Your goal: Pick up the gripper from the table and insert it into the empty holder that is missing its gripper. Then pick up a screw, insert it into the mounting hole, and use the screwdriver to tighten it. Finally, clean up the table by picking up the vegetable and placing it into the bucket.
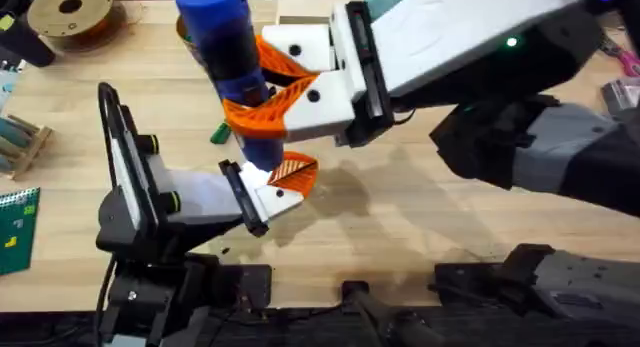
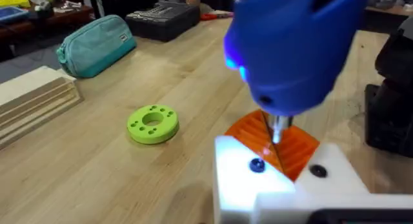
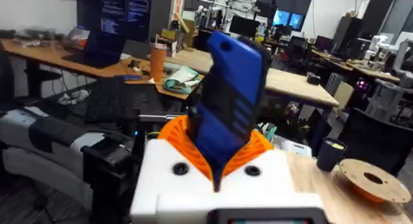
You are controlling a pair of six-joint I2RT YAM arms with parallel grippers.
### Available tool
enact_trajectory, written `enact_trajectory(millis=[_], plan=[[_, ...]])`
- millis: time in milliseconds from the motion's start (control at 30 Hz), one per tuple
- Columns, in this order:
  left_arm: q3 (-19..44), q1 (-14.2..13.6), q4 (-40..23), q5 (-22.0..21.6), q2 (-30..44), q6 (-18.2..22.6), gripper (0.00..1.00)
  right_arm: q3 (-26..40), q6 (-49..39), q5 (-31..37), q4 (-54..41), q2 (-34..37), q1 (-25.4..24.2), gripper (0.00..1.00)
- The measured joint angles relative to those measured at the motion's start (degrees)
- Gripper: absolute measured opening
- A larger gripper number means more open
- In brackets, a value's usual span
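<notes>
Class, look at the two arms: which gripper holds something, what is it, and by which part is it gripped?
The right gripper holds the blue screwdriver, clamped around the middle of its body between the orange pads. The left gripper holds nothing.

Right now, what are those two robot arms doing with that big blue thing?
The right gripper is holding the blue screwdriver upright, tip pointing down. Its metal bit is down at the orange ribbed piece on the left gripper, near a small dark screw in the white part. So it looks like the screw-tightening step. A green toy vegetable lies on the table, not yet cleaned up.
</notes>
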Motion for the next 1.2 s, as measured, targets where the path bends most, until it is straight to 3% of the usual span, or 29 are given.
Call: enact_trajectory(millis=[300, 500, 1200], plan=[[0.0, 0.0, 0.0, 0.0, 0.0, 0.0, 0.004, 0.0, 0.0, 1.2, 0.5, 3.1, 0.2, 0.008], [0.0, 0.0, 0.0, 0.0, 0.0, 0.0, 0.004, 0.0, -0.1, 1.2, 4.4, 3.2, 0.2, 0.008], [0.0, 0.0, 0.0, 0.0, 0.0, 0.0, 0.004, 0.0, 2.6, 1.1, 4.1, 3.2, 0.2, 0.008]])
